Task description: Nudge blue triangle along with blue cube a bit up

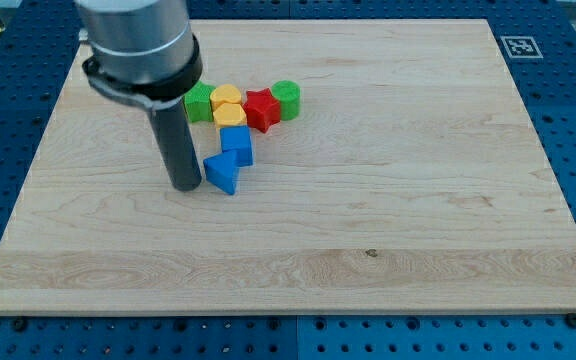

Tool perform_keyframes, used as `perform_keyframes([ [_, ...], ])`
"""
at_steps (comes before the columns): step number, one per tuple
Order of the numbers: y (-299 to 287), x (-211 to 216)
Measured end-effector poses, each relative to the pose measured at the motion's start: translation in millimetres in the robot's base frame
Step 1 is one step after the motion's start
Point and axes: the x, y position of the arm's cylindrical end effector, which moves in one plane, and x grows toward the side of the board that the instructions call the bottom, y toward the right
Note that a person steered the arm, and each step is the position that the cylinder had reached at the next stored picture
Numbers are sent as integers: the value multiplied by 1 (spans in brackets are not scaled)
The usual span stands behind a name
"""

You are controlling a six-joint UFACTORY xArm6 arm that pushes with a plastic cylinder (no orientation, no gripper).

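Note:
The blue triangle [222, 172] lies left of the board's middle, touching the blue cube [237, 145] just above and to its right. My tip [185, 186] rests on the board right beside the triangle's left corner, at or nearly touching it. The dark rod rises from there to the arm's grey body at the view's top left.
A tight cluster sits just above the blue cube: a green block [199, 102], two yellow blocks [226, 97] [230, 115], a red star-like block [261, 109] and a green cylinder [286, 98]. A marker tag [519, 45] lies on the blue surface just off the wooden board's top right corner.

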Motion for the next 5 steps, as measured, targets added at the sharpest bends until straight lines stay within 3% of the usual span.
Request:
perform_keyframes([
  [1, 15, 26],
  [2, 27, 27],
  [5, 32, -10],
])
